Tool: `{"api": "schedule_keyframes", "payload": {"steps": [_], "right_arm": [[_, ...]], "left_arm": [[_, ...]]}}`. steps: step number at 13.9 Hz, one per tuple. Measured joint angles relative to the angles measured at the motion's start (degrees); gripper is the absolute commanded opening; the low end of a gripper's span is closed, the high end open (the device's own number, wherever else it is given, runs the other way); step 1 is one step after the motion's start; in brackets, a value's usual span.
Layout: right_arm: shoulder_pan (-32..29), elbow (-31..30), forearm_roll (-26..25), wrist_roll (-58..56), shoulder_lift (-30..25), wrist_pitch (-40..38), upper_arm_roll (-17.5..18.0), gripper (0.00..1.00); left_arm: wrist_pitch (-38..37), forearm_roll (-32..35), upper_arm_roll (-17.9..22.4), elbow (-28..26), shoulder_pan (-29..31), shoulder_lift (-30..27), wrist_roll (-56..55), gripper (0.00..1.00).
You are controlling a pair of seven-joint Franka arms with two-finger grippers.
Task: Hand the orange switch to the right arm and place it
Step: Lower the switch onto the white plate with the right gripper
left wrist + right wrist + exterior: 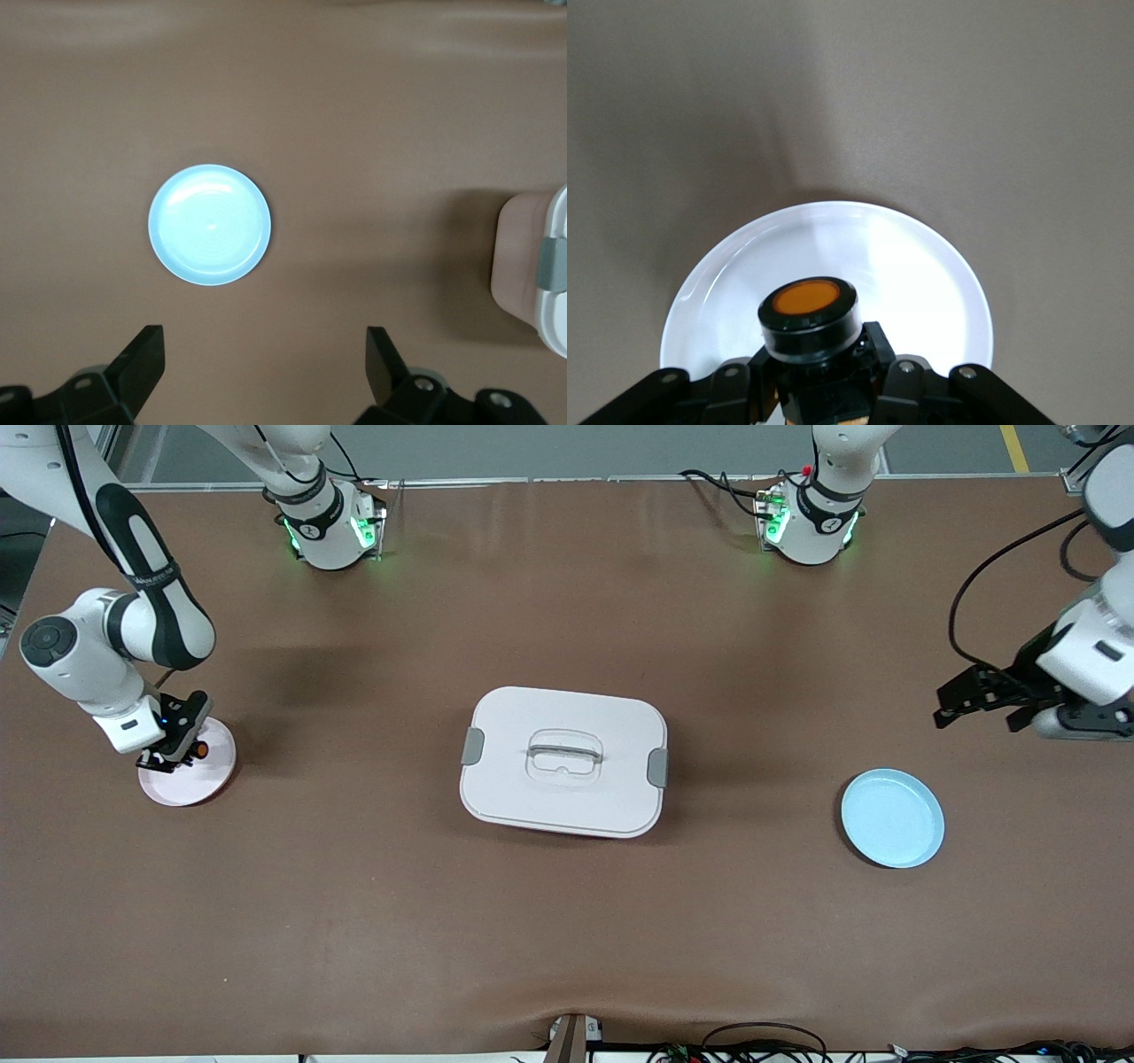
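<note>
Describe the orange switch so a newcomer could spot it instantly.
Start at the big white lidded box mid-table, then go toward the right arm's end to the pale pink plate. Over that plate the right hand is shut on the orange switch: a tiny black cylinder with a round orange cap, the only orange thing here.

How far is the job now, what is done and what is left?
Done: the handover; the right gripper is shut on the orange switch. In hand: it holds the switch over the pink plate. Left: releasing it there. The left gripper is still moving, open, above the table near the blue plate.
</note>
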Motion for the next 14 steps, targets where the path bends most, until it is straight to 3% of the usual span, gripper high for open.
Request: {"api": "schedule_keyframes", "payload": {"steps": [7,14], "right_arm": [[-0.9,1.6,0.0,0.0,4.1,1.6,0.0,0.0],[-1.9,2.9,-1.5,-0.2,7.2,3.9,0.0,0.0]], "left_arm": [[-5.4,0.4,0.1,6.6,0.0,-0.1,0.0,1.0],[-7.5,1.7,-0.2,7.3,-0.5,-0.1,0.0,1.0]]}}
